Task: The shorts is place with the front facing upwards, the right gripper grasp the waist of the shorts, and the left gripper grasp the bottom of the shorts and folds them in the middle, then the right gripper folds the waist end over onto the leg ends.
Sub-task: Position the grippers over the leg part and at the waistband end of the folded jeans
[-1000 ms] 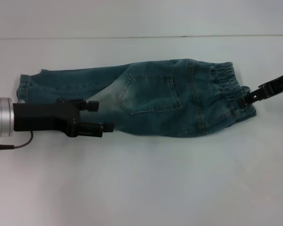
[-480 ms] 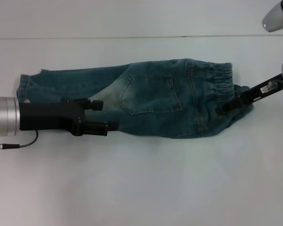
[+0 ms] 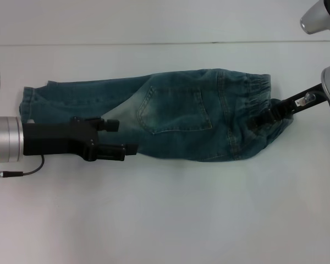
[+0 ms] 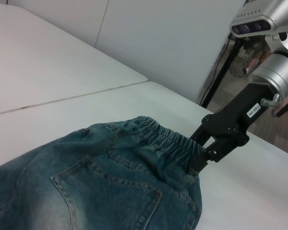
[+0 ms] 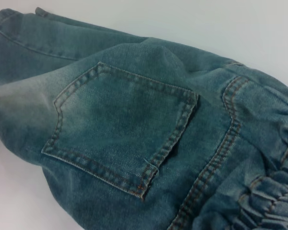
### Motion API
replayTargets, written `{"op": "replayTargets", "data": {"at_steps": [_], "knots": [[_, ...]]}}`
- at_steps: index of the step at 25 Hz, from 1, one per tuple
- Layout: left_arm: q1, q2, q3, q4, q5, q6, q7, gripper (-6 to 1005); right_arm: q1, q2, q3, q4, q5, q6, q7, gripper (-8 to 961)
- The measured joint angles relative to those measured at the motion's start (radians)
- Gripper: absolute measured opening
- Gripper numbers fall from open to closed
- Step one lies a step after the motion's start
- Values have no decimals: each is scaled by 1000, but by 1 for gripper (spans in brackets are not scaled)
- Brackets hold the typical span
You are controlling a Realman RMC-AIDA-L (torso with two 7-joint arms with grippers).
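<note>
To pinch the waist (image 3: 257, 104), right gripper (image 3: 259, 121) is closing on it.

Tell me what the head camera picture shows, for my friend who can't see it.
Blue denim shorts lie folded lengthwise on a white table. The right gripper is closing on the ruffled waist, while the left gripper sits open above the leg part.

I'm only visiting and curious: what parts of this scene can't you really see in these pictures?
- Right gripper tips: buried in the waist folds, head and left wrist views.
- Lower leg end: hidden under the left gripper, head view.
- Shorts edges: cut off by the frame, right wrist view.
</note>
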Motion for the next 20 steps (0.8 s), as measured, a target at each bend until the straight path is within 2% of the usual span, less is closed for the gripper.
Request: {"op": "replayTargets", "data": {"at_steps": [9, 14, 15, 20], "knots": [[1, -2, 0, 0, -5, 0, 0, 937, -7, -2, -2, -1, 0, 2, -24, 211], [-5, -8, -8, 0, -10, -5, -1, 937, -19, -7, 4, -2, 0, 2, -27, 82], [-7, -13, -12, 0, -17, -13, -1, 937, -21, -10, 7, -4, 0, 2, -27, 56], [-1, -53, -21, 3, -118, -140, 18, 908, -33, -26, 29, -15, 0, 4, -29, 56]]}}
